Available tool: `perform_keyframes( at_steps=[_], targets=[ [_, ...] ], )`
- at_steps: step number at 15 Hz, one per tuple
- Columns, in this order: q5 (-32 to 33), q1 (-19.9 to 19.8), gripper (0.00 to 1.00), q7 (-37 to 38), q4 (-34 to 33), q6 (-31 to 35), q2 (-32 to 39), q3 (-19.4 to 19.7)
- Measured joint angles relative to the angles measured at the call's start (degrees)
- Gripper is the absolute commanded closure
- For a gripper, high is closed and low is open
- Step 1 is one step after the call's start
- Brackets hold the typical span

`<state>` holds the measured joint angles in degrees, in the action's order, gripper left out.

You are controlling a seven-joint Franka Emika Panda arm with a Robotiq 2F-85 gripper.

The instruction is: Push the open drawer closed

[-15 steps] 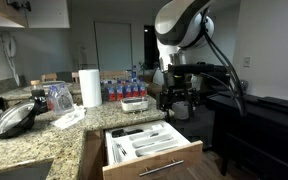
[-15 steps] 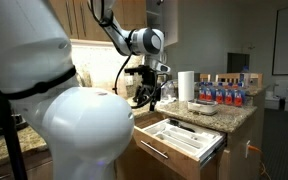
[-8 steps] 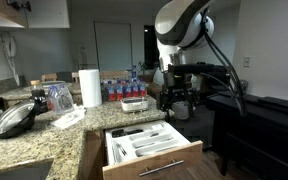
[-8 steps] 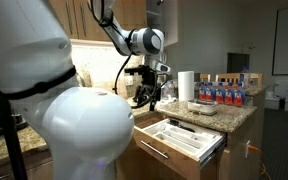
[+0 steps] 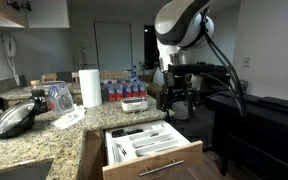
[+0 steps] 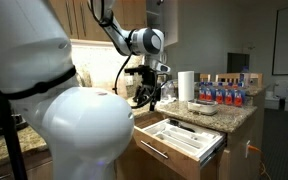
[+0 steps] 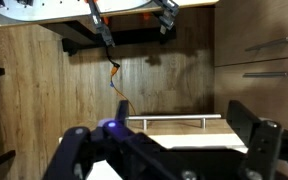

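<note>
Hovering above the wide, shallow light-brown wooden drawer (image 5: 154,162) and well clear of it, the black two-finger gripper (image 5: 176,102) has its fingers spread wide. That drawer juts open beneath the speckled granite counter (image 5: 44,140), its white divider tray (image 5: 139,143) exposed

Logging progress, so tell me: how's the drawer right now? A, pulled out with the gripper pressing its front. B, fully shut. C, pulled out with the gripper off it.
C: in both exterior views the drawer stands pulled out with its white tray showing, while the gripper hangs higher up, apart from it.
</note>
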<state>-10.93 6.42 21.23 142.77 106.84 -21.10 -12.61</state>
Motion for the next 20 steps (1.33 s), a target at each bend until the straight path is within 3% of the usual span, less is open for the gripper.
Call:
perform_keyframes(
  at_steps=[6,12,20],
  targets=[
    [0.00,0.00,0.00,0.01,0.12,1.30,0.06,-0.04],
    [0.30,0.02,0.00,2.62,2.92,11.94,2.70,-1.70],
    [0.52,0.13,0.00,3.20,3.47,12.09,10.71,-2.05]
  ],
)
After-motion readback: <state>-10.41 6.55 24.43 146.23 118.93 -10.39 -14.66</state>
